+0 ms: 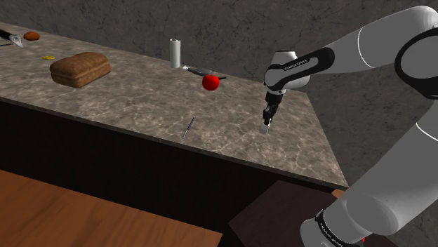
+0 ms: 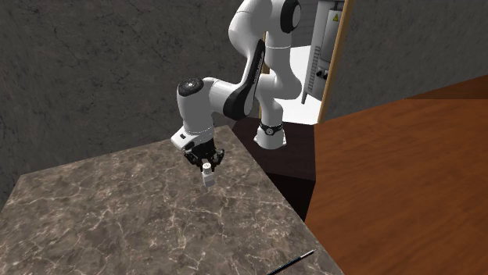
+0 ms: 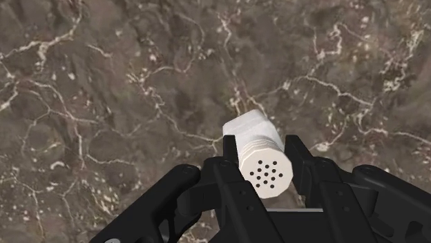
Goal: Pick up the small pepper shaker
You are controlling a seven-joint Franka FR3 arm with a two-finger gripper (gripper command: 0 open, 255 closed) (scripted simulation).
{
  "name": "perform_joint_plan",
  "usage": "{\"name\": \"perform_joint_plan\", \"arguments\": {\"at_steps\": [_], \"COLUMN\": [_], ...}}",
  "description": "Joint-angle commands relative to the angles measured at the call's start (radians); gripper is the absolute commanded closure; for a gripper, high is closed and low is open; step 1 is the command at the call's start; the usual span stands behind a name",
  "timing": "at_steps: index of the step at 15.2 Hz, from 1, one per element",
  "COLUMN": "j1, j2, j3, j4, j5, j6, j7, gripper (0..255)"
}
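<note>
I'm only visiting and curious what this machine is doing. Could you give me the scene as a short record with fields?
surface: dark veined counter
target: white pepper shaker, upright near the counter's corner
hand: black gripper, fingers closed on the shaker's sides
also on counter: bread loaf, red fruit, white cylinder
lifted yet: cannot tell

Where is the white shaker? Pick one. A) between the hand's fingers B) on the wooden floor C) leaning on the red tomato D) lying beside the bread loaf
A: in the wrist view the two black fingers of the hand clasp the white shaker at its holed cap.
</note>
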Motion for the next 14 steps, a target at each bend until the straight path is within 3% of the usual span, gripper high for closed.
{"name": "perform_joint_plan", "arguments": {"at_steps": [1, 4, 14], "j1": [0.0, 0.0, 0.003], "j2": [0.0, 0.0, -0.071], "j3": [0.0, 0.0, 0.002], "j4": [0.0, 0.0, 0.063], "j5": [0.0, 0.0, -0.014], "j6": [0.0, -0.001, -0.133], "j7": [0.0, 0.0, 0.005], "gripper": [255, 255, 255]}}
